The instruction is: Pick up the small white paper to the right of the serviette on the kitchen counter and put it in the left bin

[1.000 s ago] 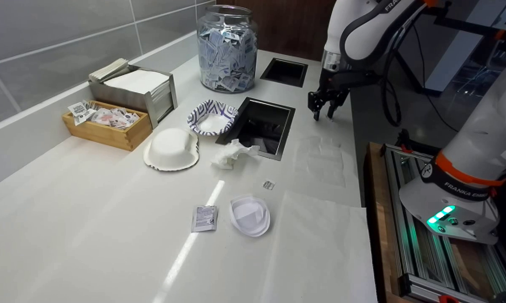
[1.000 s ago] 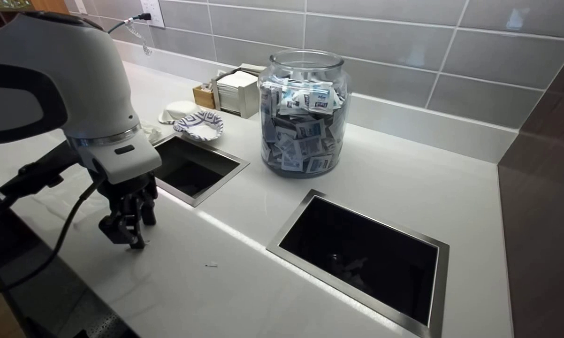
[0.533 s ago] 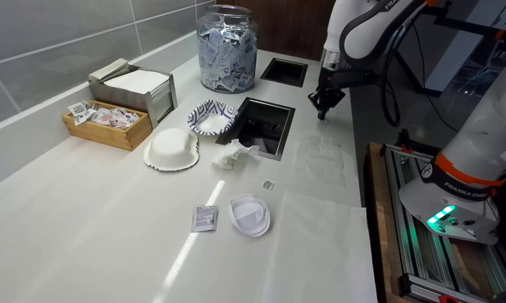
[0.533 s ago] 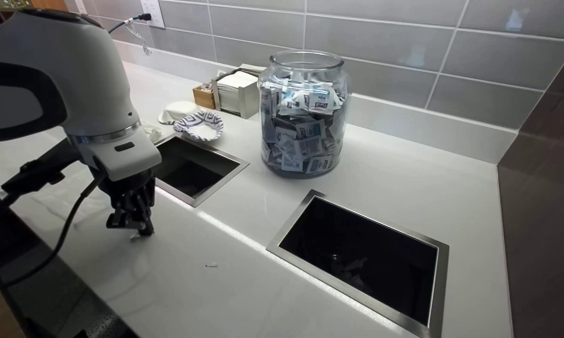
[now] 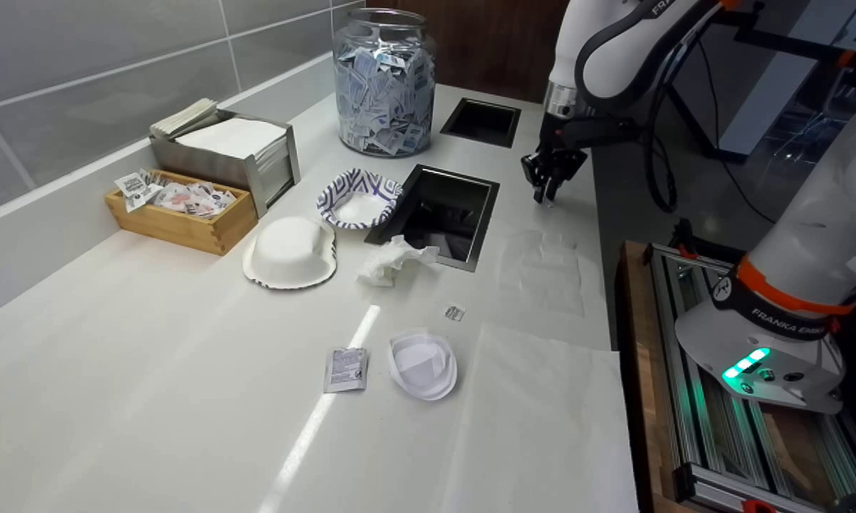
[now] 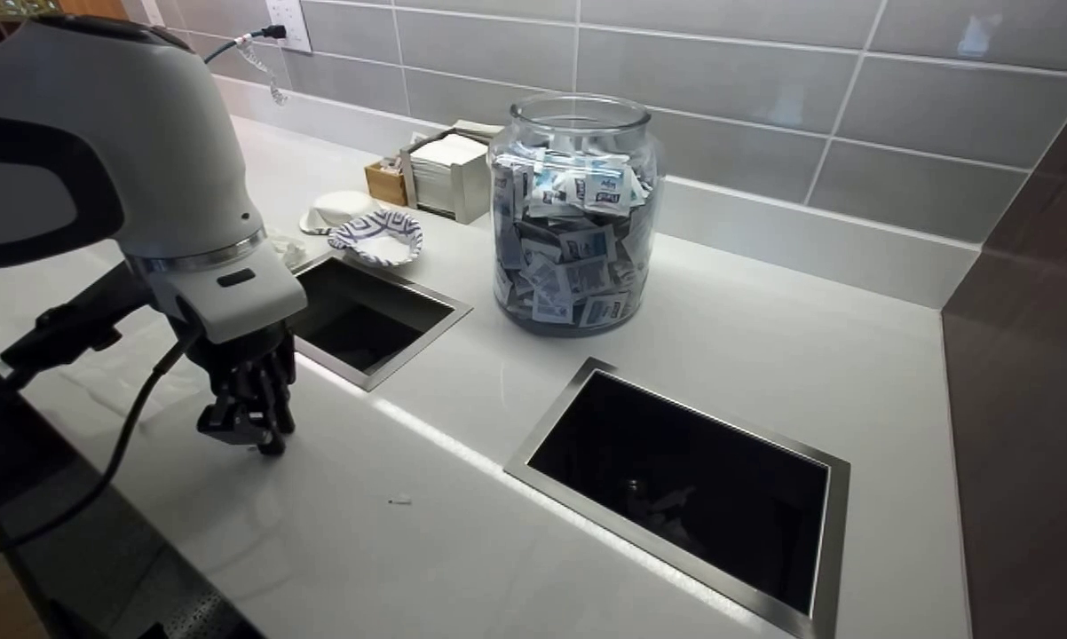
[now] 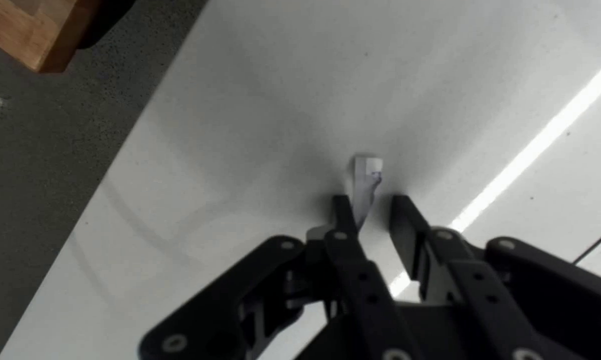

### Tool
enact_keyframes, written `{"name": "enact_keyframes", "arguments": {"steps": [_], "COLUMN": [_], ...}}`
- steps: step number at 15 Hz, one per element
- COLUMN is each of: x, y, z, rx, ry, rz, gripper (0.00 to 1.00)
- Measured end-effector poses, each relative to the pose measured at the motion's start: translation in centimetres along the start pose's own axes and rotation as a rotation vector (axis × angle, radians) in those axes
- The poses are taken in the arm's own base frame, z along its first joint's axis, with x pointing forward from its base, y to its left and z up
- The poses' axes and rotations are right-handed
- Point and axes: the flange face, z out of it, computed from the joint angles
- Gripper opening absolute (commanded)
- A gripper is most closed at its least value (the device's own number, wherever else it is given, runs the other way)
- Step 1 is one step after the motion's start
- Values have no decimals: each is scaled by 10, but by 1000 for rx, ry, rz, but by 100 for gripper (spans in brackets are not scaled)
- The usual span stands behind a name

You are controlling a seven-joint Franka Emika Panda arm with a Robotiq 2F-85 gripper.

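Note:
The small white paper (image 7: 366,182) is a narrow folded scrap on the glossy white kitchen counter (image 5: 186,399). It shows faintly below the fingertips in an exterior view (image 5: 550,205). My gripper (image 7: 370,201) is low over it, partly open. The paper lies between the fingers, close to or against the left one, with a gap to the right finger. The gripper also shows in both exterior views (image 5: 545,201) (image 6: 279,437). The serviette (image 5: 392,261) is crumpled beside the left bin (image 5: 492,196), a dark rectangular cut-out that also shows in the other view's frame (image 6: 416,346).
A second bin (image 6: 833,524) is to the right. A glass jar (image 6: 578,231) of packets stands behind the bins. A striped bowl (image 5: 335,196) touches the left bin's edge. Another tiny scrap (image 6: 399,501) lies near the gripper. A thin clear sheet (image 5: 542,274) lies on the counter.
The fingers came together from wide apart by half a second ago, and now stand slightly apart again. The gripper turned a little and stayed low near the paper. Other things have not moved.

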Motion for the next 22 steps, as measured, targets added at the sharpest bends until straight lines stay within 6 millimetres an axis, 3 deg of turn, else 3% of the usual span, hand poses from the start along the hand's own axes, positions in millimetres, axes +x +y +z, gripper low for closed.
{"name": "enact_keyframes", "arguments": {"steps": [5,6,7,8,10,17,18,22], "x": [0,0,-1,-1,-1,-3,-3,-4], "y": [0,0,-1,-1,-2,-11,-13,-17], "z": [0,1,1,2,3,0,0,0], "rx": [0,-1,-2,-3,-3,16,20,30], "ry": [-1,-2,-3,-5,-8,2,5,10], "rz": [-15,-19,-23,-28,-37,-53,-56,-62], "gripper": [97,99,90,67,60,6,1,0]}}
